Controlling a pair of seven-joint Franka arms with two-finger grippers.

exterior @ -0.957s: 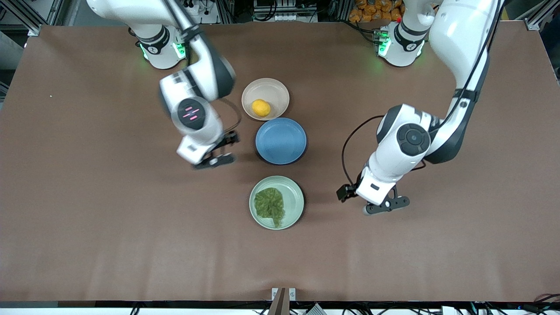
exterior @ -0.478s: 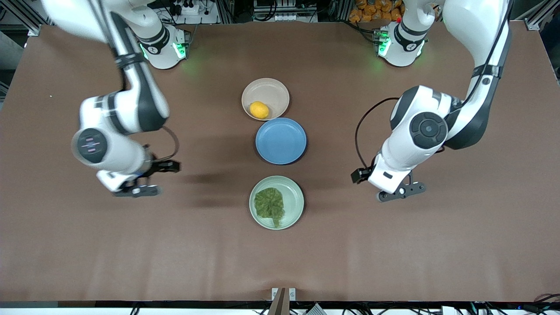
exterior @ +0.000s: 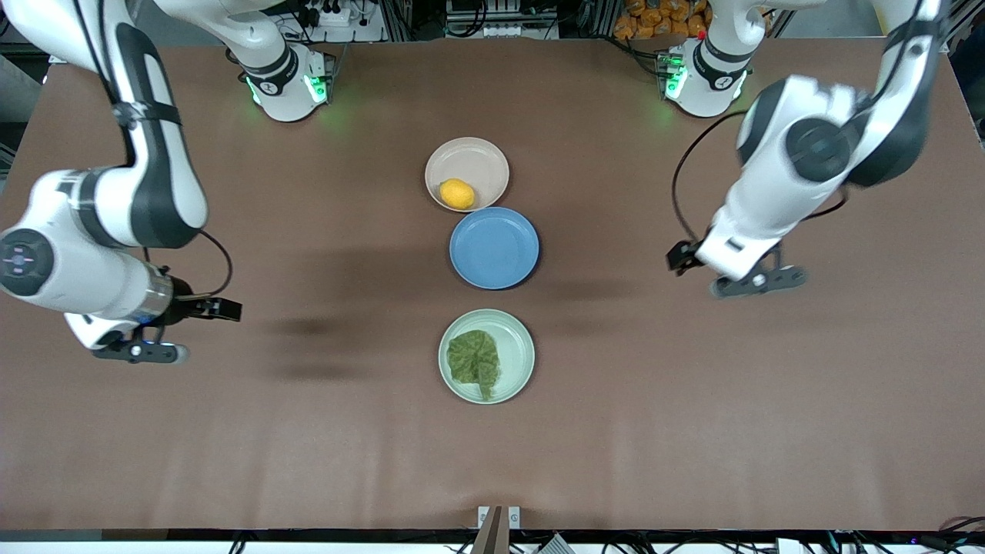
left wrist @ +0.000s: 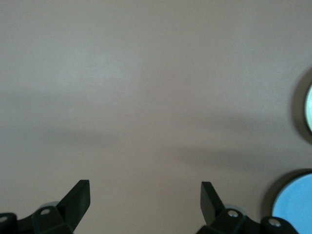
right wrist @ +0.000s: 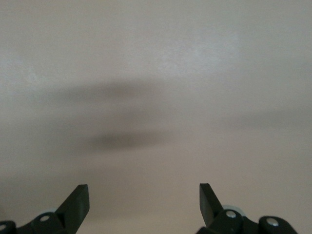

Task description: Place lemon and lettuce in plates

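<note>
The lemon lies in the beige-pink plate, at the edge nearest the blue plate. The lettuce lies in the mint green plate, the plate nearest the front camera. My right gripper is open and empty over bare table toward the right arm's end; its wrist view shows its gripper over tabletop only. My left gripper is open and empty over bare table toward the left arm's end; in its wrist view the gripper holds nothing.
A blue plate sits between the two task plates, touching the beige-pink one. It also shows in the left wrist view, with a pale plate's rim beside it. The brown table spreads wide around the plates.
Both arms have swung away from the plates toward their own ends of the table, the left one also away from the front camera. The lemon has shifted slightly in its plate.
</note>
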